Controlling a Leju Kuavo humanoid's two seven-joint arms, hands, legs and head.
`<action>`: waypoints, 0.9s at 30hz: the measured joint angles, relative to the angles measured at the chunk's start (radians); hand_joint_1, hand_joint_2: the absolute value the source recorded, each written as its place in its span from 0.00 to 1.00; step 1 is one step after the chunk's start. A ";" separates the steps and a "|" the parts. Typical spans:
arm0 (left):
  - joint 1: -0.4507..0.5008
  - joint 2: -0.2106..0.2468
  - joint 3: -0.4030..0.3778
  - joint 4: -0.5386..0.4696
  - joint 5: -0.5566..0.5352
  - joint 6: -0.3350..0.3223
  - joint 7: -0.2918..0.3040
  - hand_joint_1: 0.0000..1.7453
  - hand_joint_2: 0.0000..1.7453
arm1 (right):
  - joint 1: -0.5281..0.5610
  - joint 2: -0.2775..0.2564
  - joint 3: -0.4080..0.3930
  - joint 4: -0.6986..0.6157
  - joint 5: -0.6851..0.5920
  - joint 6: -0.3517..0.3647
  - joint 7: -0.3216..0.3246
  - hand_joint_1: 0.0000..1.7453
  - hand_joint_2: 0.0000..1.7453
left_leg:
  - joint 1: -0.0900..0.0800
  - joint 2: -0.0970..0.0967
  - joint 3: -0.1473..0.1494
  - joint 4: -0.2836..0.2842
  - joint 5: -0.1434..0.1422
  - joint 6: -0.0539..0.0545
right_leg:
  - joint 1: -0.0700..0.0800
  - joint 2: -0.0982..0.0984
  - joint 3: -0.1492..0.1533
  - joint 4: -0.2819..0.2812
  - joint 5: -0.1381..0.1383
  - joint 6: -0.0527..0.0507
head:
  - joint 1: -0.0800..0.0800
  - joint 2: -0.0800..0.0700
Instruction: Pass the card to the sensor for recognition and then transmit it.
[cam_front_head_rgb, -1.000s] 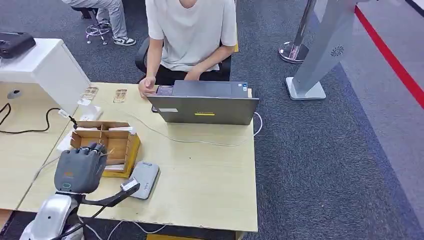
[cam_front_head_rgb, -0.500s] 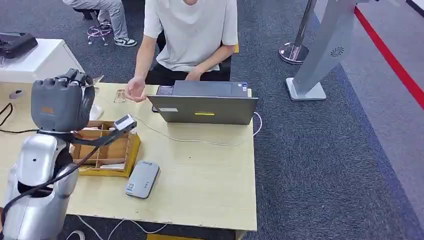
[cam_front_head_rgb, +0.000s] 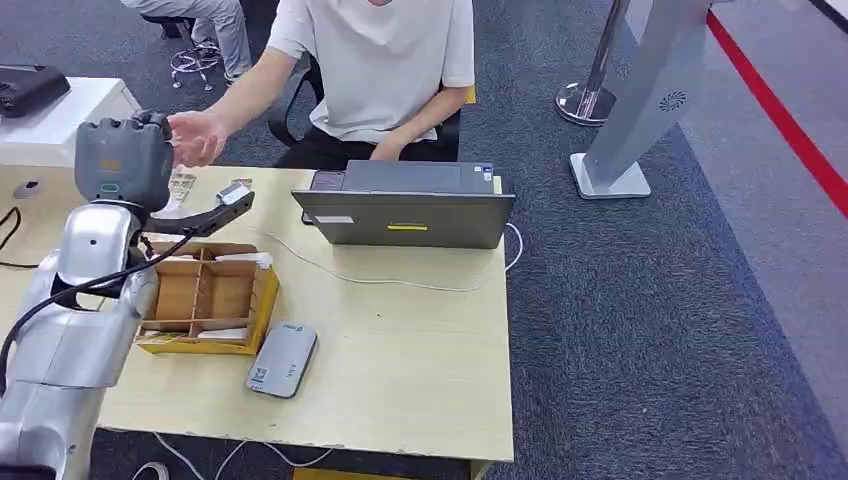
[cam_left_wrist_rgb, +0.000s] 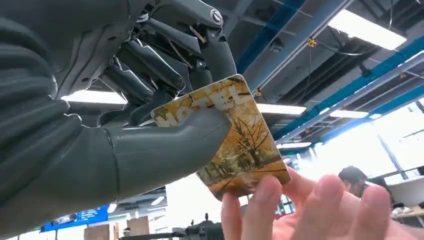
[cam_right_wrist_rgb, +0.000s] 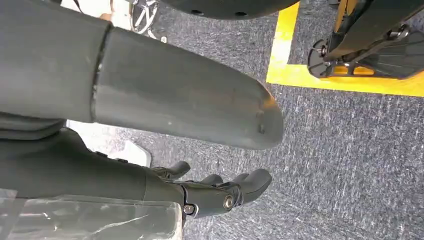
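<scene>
My left hand (cam_front_head_rgb: 122, 160) is raised above the table's far left corner, its back toward me. In the left wrist view its thumb and fingers pinch a yellow card (cam_left_wrist_rgb: 245, 145) printed with autumn trees. A person's hand (cam_front_head_rgb: 195, 137) reaches right up to mine, and its fingertips (cam_left_wrist_rgb: 267, 200) touch the card's free edge. The grey card sensor (cam_front_head_rgb: 283, 360) lies flat on the table near the front edge, well below and apart from the hand. My right hand (cam_right_wrist_rgb: 220, 192) hangs over the carpet with its fingers loosely bent and holds nothing.
A cardboard divider box (cam_front_head_rgb: 205, 295) sits beside the sensor. A grey laptop (cam_front_head_rgb: 408, 205) stands at the table's far side with a white cable (cam_front_head_rgb: 400, 282) trailing across the wood. The person (cam_front_head_rgb: 375, 60) sits behind it. A white cabinet (cam_front_head_rgb: 60, 115) is at far left.
My left arm has lifted from low over the box, near the sensor, up toward the person. The person's hand rose from the table to meet the card.
</scene>
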 joint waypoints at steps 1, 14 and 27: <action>-0.002 0.000 -0.002 0.005 0.000 0.000 0.000 1.00 1.00 | 0.000 0.000 0.000 0.000 0.000 0.000 0.000 0.00 0.00 | 0.000 0.000 0.000 0.000 0.000 0.000 | 0.000 0.000 0.000 0.000 0.000 0.000 | 0.000 0.000; -0.020 -0.020 -0.002 0.081 0.000 0.043 0.008 0.00 1.00 | 0.000 0.000 0.000 0.000 -0.011 0.003 -0.019 0.00 0.00 | 0.000 0.000 -0.001 0.000 0.000 0.000 | 0.000 0.000 -0.001 0.000 0.000 0.000 | 0.000 0.000; 0.057 0.000 0.098 0.101 0.006 0.091 -0.052 0.00 1.00 | 0.001 0.000 -0.001 0.000 -0.002 0.001 -0.003 0.00 0.00 | 0.000 0.000 -0.002 -0.001 0.000 0.000 | 0.000 0.001 -0.001 0.002 0.000 0.000 | 0.001 0.000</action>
